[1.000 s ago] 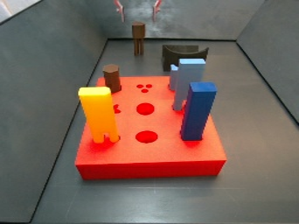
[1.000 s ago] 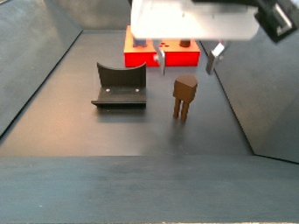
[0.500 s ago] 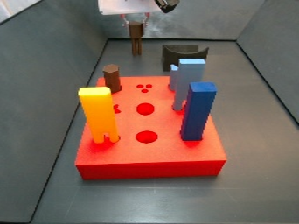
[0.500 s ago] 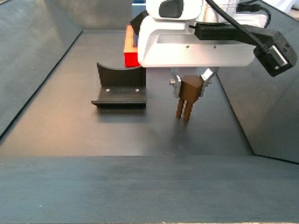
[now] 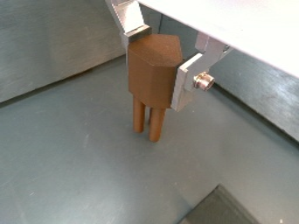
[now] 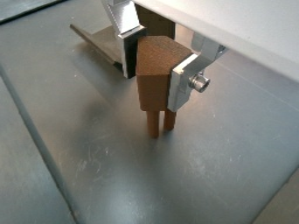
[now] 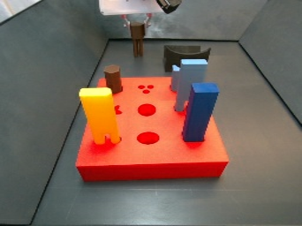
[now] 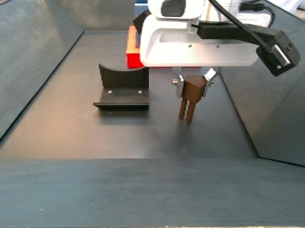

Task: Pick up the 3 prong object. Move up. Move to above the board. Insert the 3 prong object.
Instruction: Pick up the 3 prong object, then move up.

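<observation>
Standing on grey worktop: slim dark-brown three-pronged post, pinched between silver-plated tool, behind flat red holed board

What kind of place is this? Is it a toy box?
Probably a robot test pen, not a toy box: grey walls around a bare floor, a red board with holes and coloured blocks, and a claw around a brown post.

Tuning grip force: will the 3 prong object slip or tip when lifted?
Probably stiff: the 3 prong object looks solid. Its flat faces suit the gripper plates bracketing its top, so slip seems unlikely. Standing on thin prongs, it would likely tip if nudged.
</observation>
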Available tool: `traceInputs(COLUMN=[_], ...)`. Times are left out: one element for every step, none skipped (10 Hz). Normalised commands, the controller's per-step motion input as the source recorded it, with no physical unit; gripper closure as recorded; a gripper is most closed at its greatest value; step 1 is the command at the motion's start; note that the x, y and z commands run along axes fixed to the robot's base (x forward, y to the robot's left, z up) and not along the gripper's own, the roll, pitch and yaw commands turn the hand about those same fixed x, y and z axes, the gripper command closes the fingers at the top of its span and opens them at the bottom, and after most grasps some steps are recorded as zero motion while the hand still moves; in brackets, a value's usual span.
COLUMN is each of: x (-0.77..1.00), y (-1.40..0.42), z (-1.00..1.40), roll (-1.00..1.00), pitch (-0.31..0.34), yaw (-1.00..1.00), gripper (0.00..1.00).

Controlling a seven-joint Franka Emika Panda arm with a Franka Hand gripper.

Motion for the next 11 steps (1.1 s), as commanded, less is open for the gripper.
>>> traceInputs(x=[0.0, 0.0, 0.0, 0.0, 0.0, 0.0, 0.0, 0.0, 0.0, -0.03, -0.03], y=[0.0, 0.0, 0.0, 0.0, 0.0, 0.0, 0.0, 0.0, -0.05, -0.06, -0.03], z=[0.0, 0.0, 0.0, 0.0, 0.0, 0.0, 0.0, 0.83, 0.83, 0.74, 0.58], roll=[0.0, 0.0, 0.0, 0.0, 0.0, 0.0, 0.0, 0.0, -0.01, 0.0, 0.02], pitch=[0.0, 0.0, 0.0, 0.0, 0.0, 0.0, 0.0, 0.0, 0.003, 0.03, 0.039], yaw=[0.0, 0.0, 0.0, 0.0, 0.0, 0.0, 0.0, 0.0, -0.03, -0.04, -0.03], gripper=[1.0, 1.0, 1.0, 1.0, 1.0, 1.0, 1.0, 1.0, 1.0, 1.0, 1.0])
